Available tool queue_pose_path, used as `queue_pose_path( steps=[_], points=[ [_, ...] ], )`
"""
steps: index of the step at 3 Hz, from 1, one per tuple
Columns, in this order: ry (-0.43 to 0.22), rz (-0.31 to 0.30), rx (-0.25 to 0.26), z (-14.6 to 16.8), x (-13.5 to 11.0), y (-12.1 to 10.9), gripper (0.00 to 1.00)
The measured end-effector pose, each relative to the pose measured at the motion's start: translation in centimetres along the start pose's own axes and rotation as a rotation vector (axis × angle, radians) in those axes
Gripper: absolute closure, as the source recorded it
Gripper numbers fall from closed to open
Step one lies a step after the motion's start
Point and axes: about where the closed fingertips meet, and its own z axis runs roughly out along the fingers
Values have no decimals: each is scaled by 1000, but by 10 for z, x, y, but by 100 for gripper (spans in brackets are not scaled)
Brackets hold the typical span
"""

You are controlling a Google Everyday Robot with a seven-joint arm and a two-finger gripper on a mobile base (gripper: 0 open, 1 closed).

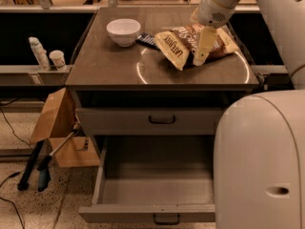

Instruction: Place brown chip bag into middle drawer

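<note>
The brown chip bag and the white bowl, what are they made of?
The brown chip bag looks like thin plastic film: it is crinkly and its folds catch the light. The white bowl looks like glazed ceramic, smooth and a bit shiny, though it could be hard plastic. The gripper hangs right over the bag's middle.
</note>
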Motion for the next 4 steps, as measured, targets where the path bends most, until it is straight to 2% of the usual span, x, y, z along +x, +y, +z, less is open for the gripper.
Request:
queue_pose_path(
  steps=[2,4],
  points=[
    [-17,-4,-20,28,-3,-13,0],
    [-31,7,-61,48,-3,-13,0]
  ],
)
